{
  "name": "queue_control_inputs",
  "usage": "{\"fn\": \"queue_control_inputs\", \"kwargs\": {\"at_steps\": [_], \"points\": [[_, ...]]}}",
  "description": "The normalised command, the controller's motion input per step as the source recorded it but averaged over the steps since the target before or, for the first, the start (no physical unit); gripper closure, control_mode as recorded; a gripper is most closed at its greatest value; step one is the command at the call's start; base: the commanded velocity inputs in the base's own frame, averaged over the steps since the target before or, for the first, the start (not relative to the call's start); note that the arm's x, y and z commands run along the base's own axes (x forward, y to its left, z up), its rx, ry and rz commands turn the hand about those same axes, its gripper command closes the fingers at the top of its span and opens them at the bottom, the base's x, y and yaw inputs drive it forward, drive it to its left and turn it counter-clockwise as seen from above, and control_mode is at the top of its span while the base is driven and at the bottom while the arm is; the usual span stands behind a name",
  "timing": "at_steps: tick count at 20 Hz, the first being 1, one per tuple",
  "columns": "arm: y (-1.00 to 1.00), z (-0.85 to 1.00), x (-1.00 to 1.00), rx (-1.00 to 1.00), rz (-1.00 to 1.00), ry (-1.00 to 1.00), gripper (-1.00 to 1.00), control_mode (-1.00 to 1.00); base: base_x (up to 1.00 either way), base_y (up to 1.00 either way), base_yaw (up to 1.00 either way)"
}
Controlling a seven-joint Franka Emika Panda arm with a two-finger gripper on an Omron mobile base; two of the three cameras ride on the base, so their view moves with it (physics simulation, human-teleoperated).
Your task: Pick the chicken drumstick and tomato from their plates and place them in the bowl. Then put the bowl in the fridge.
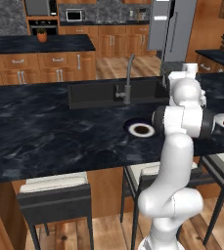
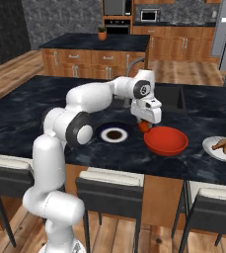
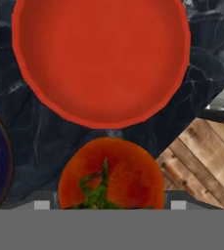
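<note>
Claw [image 2: 144, 124]: grasps the tomato [image 3: 111, 173], raised off the counter just beside the bowl's far-left rim; fingertips hidden by the tomato.
Bowl [image 2: 166, 140]: empty, on the black marble counter [image 2: 25, 118].
Navy plate [image 2: 113, 134]: bare, left of bowl.
Drumstick [image 2: 224, 145]: on the white plate [image 2: 209, 147], cut off at the frame edge.
Sink [image 1: 91, 93]: behind, with faucet.
Fridge [image 1: 169, 27]: far, partly cropped.

A dark marble bench [image 1: 45, 127] runs across the room, with a black sink [image 1: 91, 93] sunk along its far edge and a curved tap [image 1: 128, 78] standing at the basin. Cushioned stools [image 2: 112, 190] tuck under the near edge. Behind, a potted plant [image 1: 41, 34] sits on wooden cabinets [image 1: 40, 66], with a black oven [image 1: 42, 24] and a microwave [image 1: 75, 15] against the back wall. Plank flooring [image 2: 11, 74] lies underfoot.
</note>
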Motion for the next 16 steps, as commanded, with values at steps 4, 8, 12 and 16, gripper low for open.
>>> {"fn": "queue_control_inputs", "kwargs": {"at_steps": [4,8,12,16], "points": [[-0.41,-0.25,0.15,0.00,0.00,0.00,1.00,-1.00,0.00,0.00,0.00],[-0.34,-0.33,0.19,0.00,-0.01,0.00,1.00,-1.00,0.00,0.00,0.00],[-0.30,-0.32,0.24,0.00,0.00,-0.01,1.00,-1.00,0.00,0.00,0.00],[-0.27,-0.29,0.24,0.03,0.00,-0.06,1.00,-1.00,0.00,0.00,0.00]]}}
